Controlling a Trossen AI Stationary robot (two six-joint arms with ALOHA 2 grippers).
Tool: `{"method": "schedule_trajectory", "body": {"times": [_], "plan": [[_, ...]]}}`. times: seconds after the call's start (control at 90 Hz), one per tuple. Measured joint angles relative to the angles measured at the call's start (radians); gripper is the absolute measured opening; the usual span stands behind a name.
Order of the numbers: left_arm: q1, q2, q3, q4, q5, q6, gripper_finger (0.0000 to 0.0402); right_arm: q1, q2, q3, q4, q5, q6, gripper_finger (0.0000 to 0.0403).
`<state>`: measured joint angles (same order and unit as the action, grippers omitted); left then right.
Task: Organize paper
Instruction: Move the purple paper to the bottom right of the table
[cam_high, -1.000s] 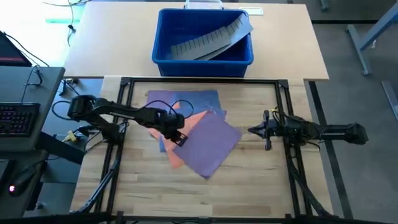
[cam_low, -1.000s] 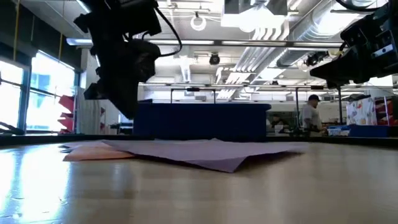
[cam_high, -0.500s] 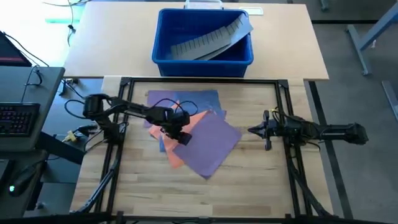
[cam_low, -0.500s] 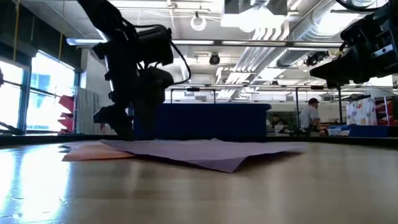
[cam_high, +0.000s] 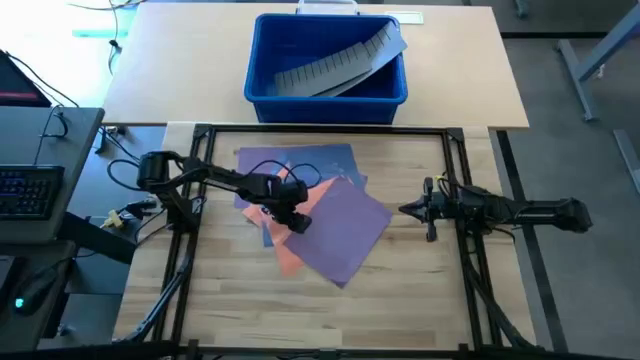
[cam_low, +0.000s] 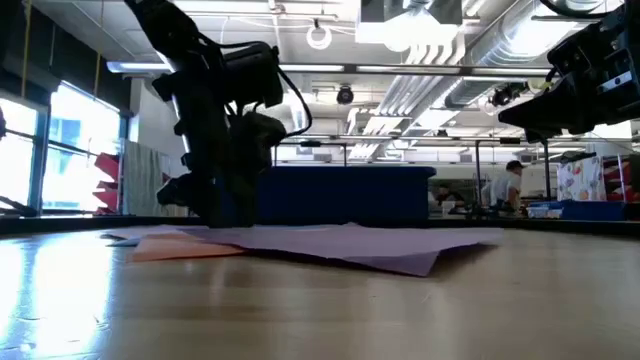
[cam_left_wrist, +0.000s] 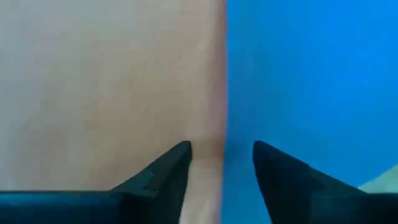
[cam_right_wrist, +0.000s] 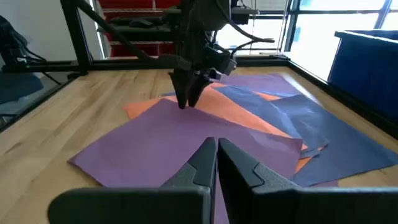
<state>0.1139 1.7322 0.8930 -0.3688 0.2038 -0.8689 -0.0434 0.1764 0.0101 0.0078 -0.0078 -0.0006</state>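
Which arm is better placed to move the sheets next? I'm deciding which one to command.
Likely the left. Its gripper is down at the paper, fingers apart over an orange-blue edge. The right gripper is shut, raised beside the pile.

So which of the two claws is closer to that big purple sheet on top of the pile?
The left one. The left gripper is down at the purple sheet's edge over the pile, fingers apart. The right gripper hangs shut off to the sheet's side, above bare table.
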Motion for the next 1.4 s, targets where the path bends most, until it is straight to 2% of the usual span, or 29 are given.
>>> {"method": "schedule_trajectory", "body": {"times": [0.3, 0.533, 0.744, 0.9, 1.056, 1.233, 1.4], "plan": [[0.001, 0.01, 0.001, -0.053, -0.032, 0.042, 0.0009, 0.0, 0.0, 0.0, 0.0, 0.0, 0.0, 0.0], [0.001, -0.134, -0.006, -0.295, -0.204, 0.033, 0.0002, 0.0, 0.0, 0.0, 0.0, 0.0, 0.0, 0.0], [-0.004, -0.213, -0.003, -0.278, -0.146, 0.086, 0.0001, 0.0, 0.0, 0.0, 0.0, 0.0, 0.0, 0.0], [-0.004, -0.187, -0.002, -0.275, -0.106, 0.16, 0.0032, 0.0, 0.0, 0.0, 0.0, 0.0, 0.0, 0.0], [-0.003, -0.168, -0.002, -0.289, -0.07, 0.183, 0.0103, 0.0, 0.0, 0.0, 0.0, 0.0, 0.0, 0.0], [-0.003, -0.169, -0.002, -0.317, -0.142, 0.182, 0.0173, 0.0, 0.001, 0.0, 0.0, 0.0, 0.0, 0.0], [-0.003, -0.149, -0.002, -0.317, -0.192, 0.183, 0.0197, 0.0, 0.001, 0.0, 0.0, 0.0, 0.0, 0.0]]}}
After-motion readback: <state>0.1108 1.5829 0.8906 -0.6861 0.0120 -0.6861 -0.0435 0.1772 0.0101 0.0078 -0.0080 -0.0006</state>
